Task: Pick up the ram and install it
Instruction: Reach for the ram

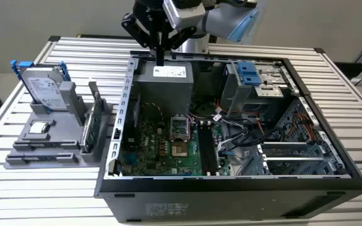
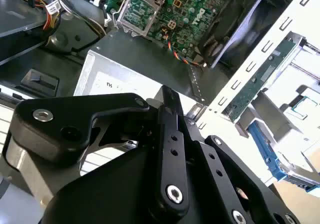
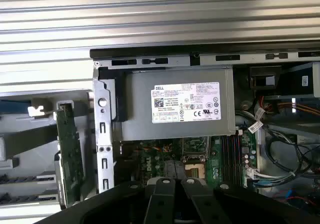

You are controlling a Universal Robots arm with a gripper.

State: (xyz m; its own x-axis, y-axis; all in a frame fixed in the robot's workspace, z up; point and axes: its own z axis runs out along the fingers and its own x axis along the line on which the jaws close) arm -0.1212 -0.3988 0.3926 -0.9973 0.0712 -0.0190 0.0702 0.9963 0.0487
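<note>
The gripper [image 1: 160, 57] hangs above the power supply [image 1: 165, 77], fingers pressed together on nothing; the ram [image 1: 85, 133] stands in the grey holder [image 1: 43, 157], well aside and below it; pickup looks unstarted; a grasp would need parted fingers squared to its thin edge.

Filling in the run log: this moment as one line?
gripper: shut, empty | position: above power supply in open computer case | memory slots: empty

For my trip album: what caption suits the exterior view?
Robot gripper hovers above the power supply of an open computer case.
</note>
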